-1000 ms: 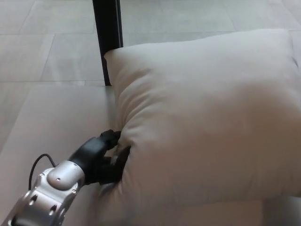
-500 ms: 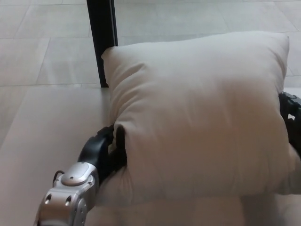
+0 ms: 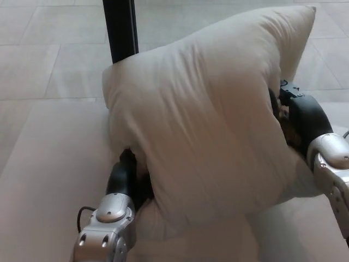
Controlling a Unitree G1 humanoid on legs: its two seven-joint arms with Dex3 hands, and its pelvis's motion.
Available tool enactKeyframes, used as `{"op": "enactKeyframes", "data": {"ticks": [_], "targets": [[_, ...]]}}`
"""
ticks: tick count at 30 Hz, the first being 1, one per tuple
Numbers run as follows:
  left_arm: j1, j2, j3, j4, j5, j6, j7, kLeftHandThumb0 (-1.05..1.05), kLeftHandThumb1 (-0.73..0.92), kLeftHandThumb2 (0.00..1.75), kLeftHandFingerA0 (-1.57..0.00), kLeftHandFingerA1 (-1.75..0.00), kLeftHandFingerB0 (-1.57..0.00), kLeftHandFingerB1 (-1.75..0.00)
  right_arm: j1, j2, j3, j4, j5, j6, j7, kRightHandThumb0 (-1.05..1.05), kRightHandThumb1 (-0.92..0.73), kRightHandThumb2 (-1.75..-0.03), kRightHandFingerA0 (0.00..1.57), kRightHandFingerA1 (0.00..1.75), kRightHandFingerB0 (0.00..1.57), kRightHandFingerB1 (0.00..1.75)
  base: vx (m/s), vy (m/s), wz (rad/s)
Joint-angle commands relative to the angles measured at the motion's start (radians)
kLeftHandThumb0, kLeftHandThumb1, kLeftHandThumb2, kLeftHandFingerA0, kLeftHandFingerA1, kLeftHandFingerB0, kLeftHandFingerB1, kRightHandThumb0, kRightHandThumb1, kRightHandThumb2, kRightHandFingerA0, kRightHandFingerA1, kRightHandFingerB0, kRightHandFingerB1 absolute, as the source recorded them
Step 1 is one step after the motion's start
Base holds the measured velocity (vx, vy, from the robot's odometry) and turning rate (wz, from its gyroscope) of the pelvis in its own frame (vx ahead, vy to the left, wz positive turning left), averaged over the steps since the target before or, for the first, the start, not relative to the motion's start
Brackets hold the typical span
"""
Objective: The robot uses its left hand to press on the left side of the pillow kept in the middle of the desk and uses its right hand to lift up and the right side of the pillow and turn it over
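Right hand [image 3: 292, 117] now lifts the plump off-white fabric pillow's [image 3: 207, 120] right side, tilting it.
Left hand [image 3: 128, 174] pins the left edge near the pale desk's [image 3: 49, 164] middle; neither hand's clench is discernible.

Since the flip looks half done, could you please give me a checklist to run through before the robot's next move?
1. Left hand pressed into the left edge of the plump off-white fabric pillow: ok.
2. Right hand under the pillow's right side: ok, though its fingers are hidden.
3. Right side raised off the pale beige desk: ok.
4. Pillow past vertical: not ok, only tilted.
5. Black upright post behind clear of the pillow: cannot tell.
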Motion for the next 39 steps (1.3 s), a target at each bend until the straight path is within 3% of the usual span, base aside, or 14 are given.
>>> {"op": "enactKeyframes", "data": {"ticks": [1,2,4,9,14,15,19,22,23,24,25,27,37,39], "targets": [[0.017,-0.089,-0.267,0.166,0.080,-0.012,-0.079,-0.73,0.92,0.76,-0.26,-0.76,0.00,0.00,-0.021,0.183,0.296,0.023,-0.073,0.009,0.154,-0.96,-0.65,-1.04,0.45,1.01,0.17,0.48,0.00,0.000,0.00],[0.023,-0.094,-0.270,0.155,0.078,-0.011,-0.075,-0.83,0.77,0.97,-0.07,-0.59,0.00,0.00,-0.013,0.196,0.326,0.039,-0.090,-0.009,0.159,-0.94,-0.78,-0.67,0.48,1.64,0.25,0.42,0.00,0.000,0.00],[0.032,-0.085,-0.309,0.128,0.102,0.022,-0.066,-0.90,0.81,1.15,0.00,-0.33,0.00,-0.17,-0.002,0.210,0.369,0.078,-0.120,-0.047,0.168,-0.98,-0.64,-0.83,0.34,0.75,0.25,0.47,0.00,0.000,0.00],[0.048,-0.003,-0.547,0.144,0.262,-0.033,-0.093,-0.73,0.85,1.18,0.00,-0.39,-0.08,-0.33,0.040,0.242,0.464,0.146,-0.193,-0.072,0.149,-0.99,-0.82,-0.66,0.33,1.23,0.22,0.46,0.00,0.000,0.00],[0.179,-0.189,-0.391,0.220,0.084,-0.145,-0.050,-1.00,0.79,1.09,-0.36,-0.70,0.00,0.00,0.109,0.279,0.574,0.174,-0.230,-0.095,0.160,-0.96,-0.64,-1.07,0.30,0.67,0.17,0.54,0.00,0.000,0.00],[0.201,-0.243,-0.367,0.244,0.058,-0.142,-0.028,-1.01,0.79,1.09,-0.34,-0.68,0.00,0.00,0.133,0.302,0.613,0.194,-0.240,-0.102,0.164,-0.95,-0.82,-0.65,0.35,0.71,0.22,0.46,0.00,0.000,0.00],[0.235,-0.261,-0.370,0.298,0.064,-0.230,-0.029,-0.83,0.83,0.65,-0.28,-0.77,0.00,0.00,0.168,0.316,0.654,0.219,-0.256,-0.145,0.166,-0.99,-0.83,-0.65,0.31,0.84,0.19,0.52,0.00,0.000,0.00],[0.254,-0.259,-0.369,0.334,0.069,-0.311,-0.039,-0.91,0.70,1.06,-0.25,-0.68,0.00,-0.11,0.177,0.310,0.677,0.221,-0.263,-0.144,0.187,-0.97,-0.82,-0.64,0.33,0.76,0.21,0.50,0.00,0.000,0.00],[0.258,-0.263,-0.368,0.337,0.069,-0.314,-0.032,-0.83,0.83,0.65,-0.27,-0.74,0.00,0.00,0.184,0.311,0.679,0.223,-0.263,-0.147,0.184,-0.93,-0.61,-1.05,0.31,0.71,0.18,0.56,0.00,0.000,0.00],[0.272,-0.260,-0.378,0.331,0.074,-0.319,-0.023,-0.97,0.75,1.06,-0.34,-0.75,0.00,-0.05,0.198,0.314,0.688,0.219,-0.260,-0.140,0.182,-0.95,-0.80,-0.64,0.26,0.79,0.19,0.53,0.00,0.000,0.00],[0.275,-0.259,-0.381,0.337,0.077,-0.329,-0.020,-0.83,0.82,0.65,-0.31,-0.78,0.00,0.00,0.205,0.313,0.693,0.205,-0.254,-0.126,0.185,-0.92,-0.80,-0.64,0.25,0.79,0.19,0.54,0.00,0.000,0.00],[0.283,-0.258,-0.391,0.344,0.079,-0.353,-0.025,-0.93,0.72,1.05,-0.32,-0.68,0.00,-0.05,0.211,0.301,0.705,0.178,-0.249,-0.116,0.199,-0.93,-0.62,-1.06,0.31,0.72,0.18,0.58,0.00,0.000,0.00],[0.275,-0.246,-0.412,0.369,0.111,-0.366,0.004,-0.75,0.67,0.92,-0.24,-0.61,0.00,0.00,0.195,0.281,0.767,0.192,-0.312,-0.179,0.222,-0.96,-0.80,-0.65,0.32,0.75,0.22,0.53,0.00,0.000,0.00],[0.277,-0.230,-0.443,0.381,0.133,-0.394,-0.004,-0.78,0.68,0.94,-0.29,-0.62,0.00,0.00,0.176,0.260,0.815,0.181,-0.351,-0.164,0.244,-0.92,-0.61,-1.05,0.26,0.69,0.16,0.55,0.00,0.000,0.00]]}}
